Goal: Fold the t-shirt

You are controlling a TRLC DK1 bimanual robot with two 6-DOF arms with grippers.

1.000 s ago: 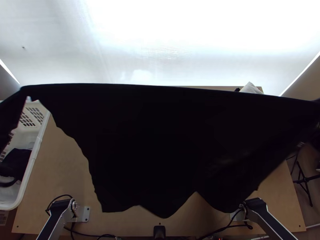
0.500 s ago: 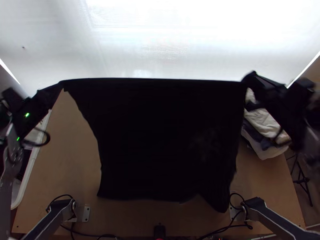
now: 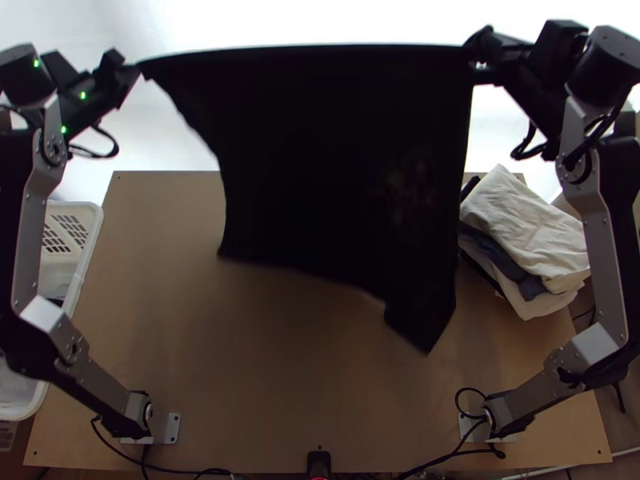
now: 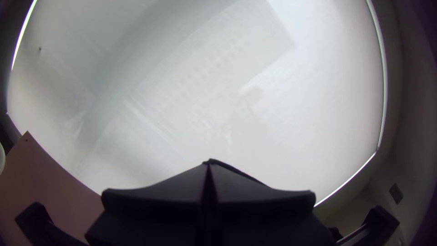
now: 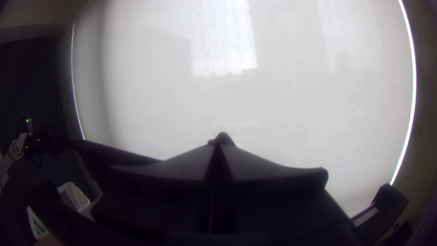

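At the far left, a white plastic basket with slotted walls (image 3: 78,272) is set beside the light wooden surface (image 3: 272,384). One end of the black cloth T-shirt (image 3: 320,152) is pinched in the closed left hand (image 4: 208,167); the shirt is suspended unfolded, its upper edge pulled nearly straight. The other end is gripped by the tightly closed right hand (image 5: 221,141), near a heap of pale and dark fabric (image 3: 524,232). Spreading before folding seems in hand; next, an even lowering is probably needed. No writing can be read.
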